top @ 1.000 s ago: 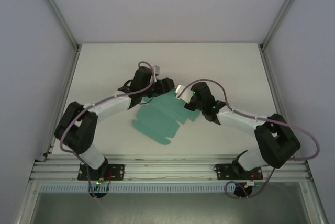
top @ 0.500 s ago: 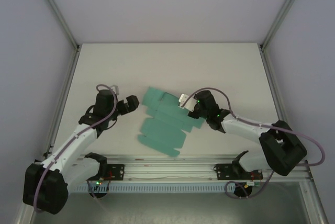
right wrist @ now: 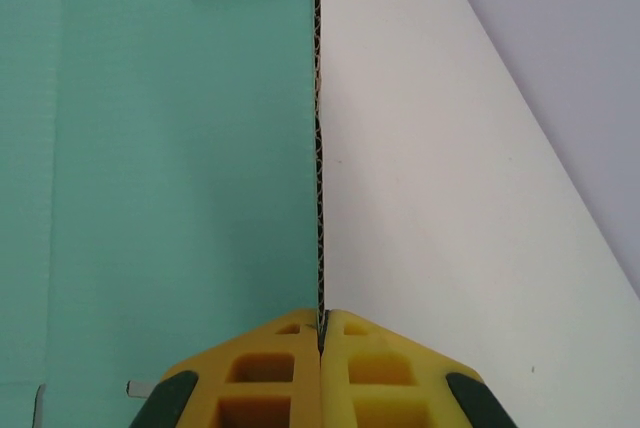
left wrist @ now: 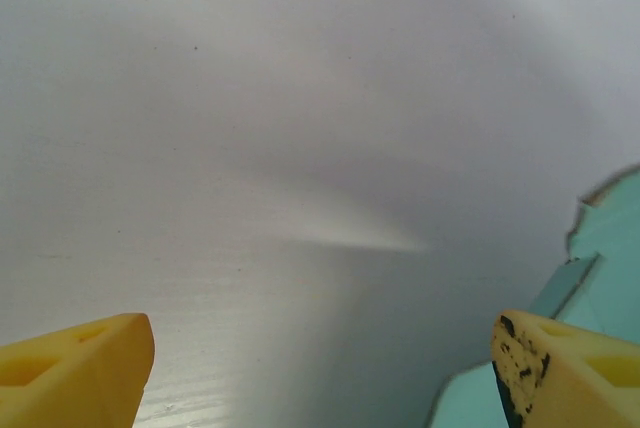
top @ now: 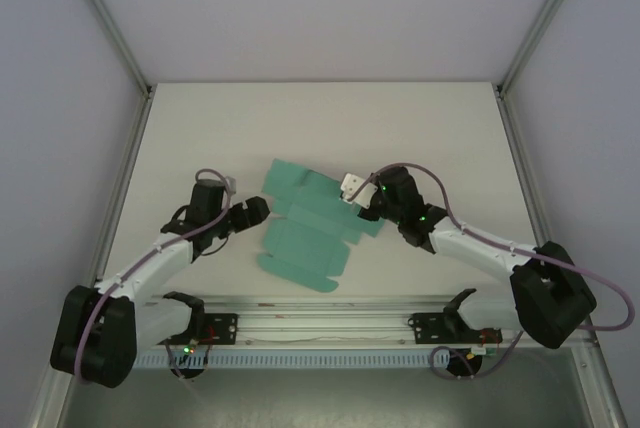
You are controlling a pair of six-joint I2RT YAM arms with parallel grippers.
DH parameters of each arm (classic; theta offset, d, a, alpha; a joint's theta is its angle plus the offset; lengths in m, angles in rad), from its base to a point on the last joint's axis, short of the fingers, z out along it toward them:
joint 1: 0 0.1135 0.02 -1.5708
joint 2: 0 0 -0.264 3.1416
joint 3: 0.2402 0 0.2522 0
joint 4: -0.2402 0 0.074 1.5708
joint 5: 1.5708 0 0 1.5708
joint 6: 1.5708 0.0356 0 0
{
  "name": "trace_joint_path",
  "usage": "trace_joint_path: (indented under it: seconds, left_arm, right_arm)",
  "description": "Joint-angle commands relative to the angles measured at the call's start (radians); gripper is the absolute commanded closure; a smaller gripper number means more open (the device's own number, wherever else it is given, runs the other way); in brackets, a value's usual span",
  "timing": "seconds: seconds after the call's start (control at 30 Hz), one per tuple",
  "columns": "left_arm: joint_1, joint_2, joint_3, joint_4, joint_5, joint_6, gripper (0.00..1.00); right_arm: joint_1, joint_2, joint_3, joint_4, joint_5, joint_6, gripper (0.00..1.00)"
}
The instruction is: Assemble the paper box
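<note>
While the paper box (top: 303, 233) lies flat between the left pincer (top: 256, 211) and the right pincer (top: 364, 210) overhead, the left wrist shows jaws gaping, card just right. The right wrist shows jaws clamping the card's edge; a hard pull could tear it.

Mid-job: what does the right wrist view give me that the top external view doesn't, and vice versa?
Right wrist: the right gripper shut on the corrugated edge of the teal-green die-cut card sheet, seen edge-on. Top external: the sheet's full flapped outline, and the left gripper beside its left side. Both: the sheet and the white table.
</note>
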Motion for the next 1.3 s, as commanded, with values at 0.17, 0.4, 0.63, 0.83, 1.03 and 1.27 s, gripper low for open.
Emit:
trace_joint_path:
  seconds: [0.17, 0.4, 0.63, 0.83, 1.03, 1.27]
  left_arm:
    - [0.006, -0.142, -0.091, 0.132, 0.023, 0.049, 0.14]
    - [0.005, -0.251, -0.155, 0.135, 0.059, 0.052, 0.14]
    - [0.005, -0.233, -0.192, 0.363, 0.187, 0.028, 0.14]
    - [0.004, -0.156, -0.199, 0.493, 0.286, 0.018, 0.18]
    - [-0.002, -0.043, -0.205, 0.698, 0.359, -0.016, 0.33]
    - [-0.016, 0.126, -0.148, 0.798, 0.438, -0.06, 0.48]
  right_arm:
    - [-0.055, -0.054, -0.026, 0.028, -0.183, 0.08, 1.0]
    - [-0.068, -0.104, -0.027, 0.011, -0.218, 0.075, 1.0]
    - [-0.066, -0.094, -0.038, 0.032, -0.292, 0.099, 1.0]
    - [-0.067, -0.081, -0.033, 0.084, -0.316, 0.159, 1.0]
    - [-0.066, -0.035, -0.009, 0.094, -0.351, 0.176, 1.0]
    - [-0.067, -0.011, 0.009, 0.115, -0.366, 0.202, 1.0]
